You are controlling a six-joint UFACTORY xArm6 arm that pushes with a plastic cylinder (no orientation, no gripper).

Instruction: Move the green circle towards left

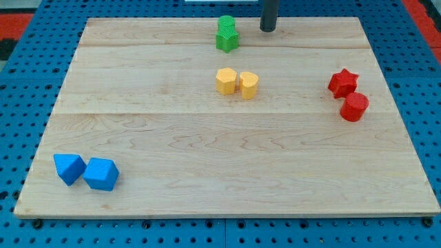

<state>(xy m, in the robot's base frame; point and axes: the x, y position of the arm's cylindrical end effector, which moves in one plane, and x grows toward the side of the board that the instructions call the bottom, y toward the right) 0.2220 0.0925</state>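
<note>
Two green blocks touch near the board's top edge: the green circle (226, 24) at the back and a green star (227, 40) just in front of it. My tip (268, 29) stands on the board to the right of the green circle, a short gap away and not touching it.
Two yellow blocks (237, 82) sit side by side near the middle. A red star (342, 82) and a red round block (354, 107) sit at the right. Two blue blocks (87, 171) lie at the bottom left. The wooden board (220, 186) rests on a blue pegboard.
</note>
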